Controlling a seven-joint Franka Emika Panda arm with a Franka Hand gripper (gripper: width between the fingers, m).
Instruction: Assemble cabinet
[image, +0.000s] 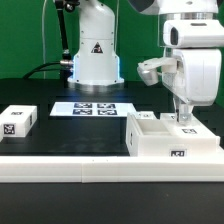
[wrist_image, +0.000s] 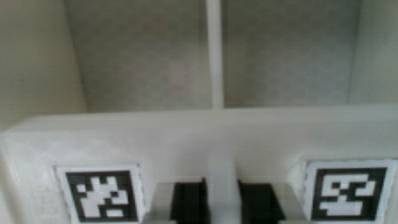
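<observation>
Claw seemingly pinching cabinet (wrist_image: 196, 135) wall

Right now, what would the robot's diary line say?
gripper: shut on cabinet thin rib | small tagged block: apart, exterior view's left | marker board: lying flat, untouched

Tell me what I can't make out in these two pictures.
- Whether they pinch anything: wrist view, too blurred.
- Cabinet tags: wrist view, cut by the bottom edge.
- Arm: exterior view, cut by the top edge.
</observation>
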